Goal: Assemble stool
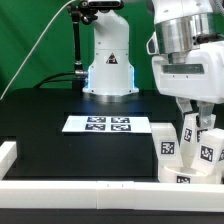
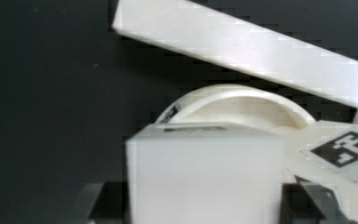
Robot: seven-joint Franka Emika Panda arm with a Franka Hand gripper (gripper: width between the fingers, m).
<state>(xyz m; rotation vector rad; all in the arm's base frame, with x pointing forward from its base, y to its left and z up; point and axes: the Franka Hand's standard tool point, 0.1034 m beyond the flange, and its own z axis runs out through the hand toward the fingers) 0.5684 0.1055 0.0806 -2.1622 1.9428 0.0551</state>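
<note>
My gripper (image 1: 196, 118) hangs low at the exterior view's right, over a cluster of white stool legs with black-and-white tags (image 1: 165, 142) (image 1: 210, 152). In the wrist view the gripper (image 2: 211, 212) is shut on a plain white leg block (image 2: 211, 165), with a dark finger (image 2: 108, 205) against each side. Just beyond the block the round white seat (image 2: 247, 105) shows its curved rim. Another tagged leg (image 2: 345, 150) stands beside the held block. In the exterior view the seat shows at the bottom of the leg cluster, below the gripper.
The marker board (image 1: 105, 125) lies mid-table in front of the arm's base (image 1: 108, 60). Long white border rails run along the front (image 1: 90, 192) and left (image 1: 8, 155). One rail crosses the wrist view (image 2: 247, 45) beyond the seat.
</note>
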